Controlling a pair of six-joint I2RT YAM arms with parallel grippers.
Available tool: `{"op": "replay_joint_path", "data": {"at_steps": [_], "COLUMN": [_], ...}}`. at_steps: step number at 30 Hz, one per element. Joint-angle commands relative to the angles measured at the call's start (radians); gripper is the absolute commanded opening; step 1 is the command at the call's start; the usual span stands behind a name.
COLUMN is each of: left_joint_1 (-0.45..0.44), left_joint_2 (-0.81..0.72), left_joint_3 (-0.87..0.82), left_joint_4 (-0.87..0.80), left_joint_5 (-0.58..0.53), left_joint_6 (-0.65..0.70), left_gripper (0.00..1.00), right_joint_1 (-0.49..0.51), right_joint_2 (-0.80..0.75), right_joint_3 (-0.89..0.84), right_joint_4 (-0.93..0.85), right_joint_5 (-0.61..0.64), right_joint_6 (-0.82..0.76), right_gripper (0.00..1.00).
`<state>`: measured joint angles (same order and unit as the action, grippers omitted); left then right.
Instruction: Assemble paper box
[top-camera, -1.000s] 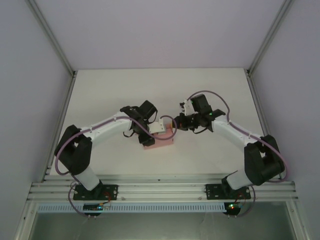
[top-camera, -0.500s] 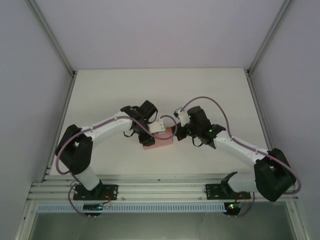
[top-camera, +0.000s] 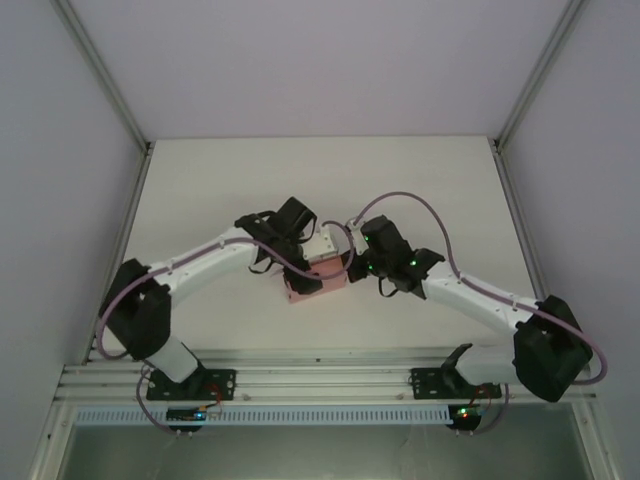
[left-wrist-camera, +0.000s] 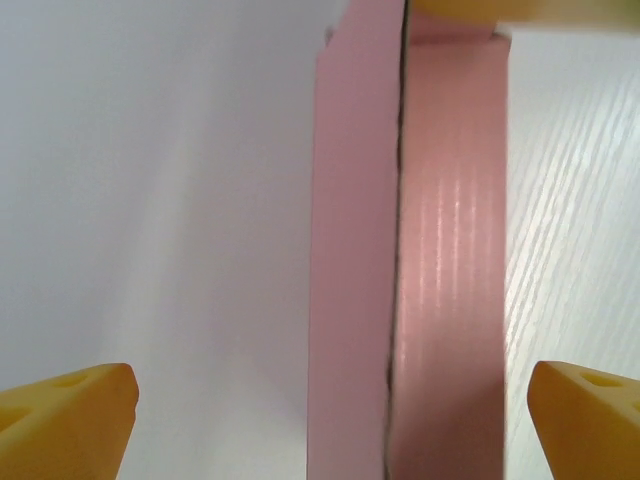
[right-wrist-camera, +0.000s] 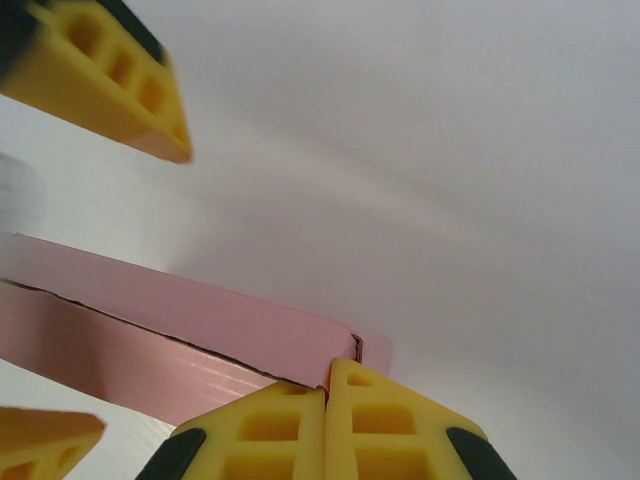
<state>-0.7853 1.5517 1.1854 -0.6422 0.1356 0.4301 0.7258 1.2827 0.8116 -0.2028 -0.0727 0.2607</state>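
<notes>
Mid-frame the paper box (top-camera: 318, 283) looks nearly formed, one seam ajar; left tool (left-wrist-camera: 325, 420) spread astride it, right tool (right-wrist-camera: 325, 425) pressed together at its end.

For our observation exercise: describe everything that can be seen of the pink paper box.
The paper box is a small, long rectangular box of thin pink card, folded up and lying on the white table. A dark seam runs along it where two panels meet. The left gripper straddles it, fingers open and clear of it. The right gripper, shut, touches one end corner with its tips.
</notes>
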Motion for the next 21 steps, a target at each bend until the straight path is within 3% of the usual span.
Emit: {"op": "replay_joint_path", "data": {"at_steps": [1,4,12,16,18,20,21], "left_joint_1": [-0.009,-0.010,-0.017,-0.017,-0.017,-0.017,-0.018], "left_joint_2": [-0.113,-0.184,-0.262,-0.253,-0.250,-0.245,-0.244], "left_joint_3": [-0.042,-0.094,-0.163,-0.153,-0.151,-0.147,-0.147], "left_joint_4": [0.027,0.004,-0.086,-0.099,-0.093,-0.091,-0.090], "left_joint_5": [-0.084,-0.158,-0.253,-0.266,-0.266,-0.264,-0.259], "left_joint_6": [-0.132,-0.257,-0.405,-0.420,-0.425,-0.437,-0.444], "left_gripper": [1.00,0.96,0.54,0.40,0.29,0.08,0.05], "right_joint_1": [0.007,0.007,0.009,0.009,0.009,0.009,0.009], "right_joint_2": [0.024,0.035,0.086,0.093,0.098,0.101,0.102], "right_joint_3": [0.028,0.050,0.101,0.107,0.109,0.112,0.113], "right_joint_4": [-0.160,-0.181,-0.226,-0.228,-0.233,-0.240,-0.242], "right_joint_5": [0.051,0.048,0.010,0.005,0.003,0.019,0.020], "right_joint_6": [0.061,0.077,0.081,0.081,0.081,0.081,0.081], "right_gripper": [0.01,0.01,0.02,0.02,0.02,0.02,0.02]}}
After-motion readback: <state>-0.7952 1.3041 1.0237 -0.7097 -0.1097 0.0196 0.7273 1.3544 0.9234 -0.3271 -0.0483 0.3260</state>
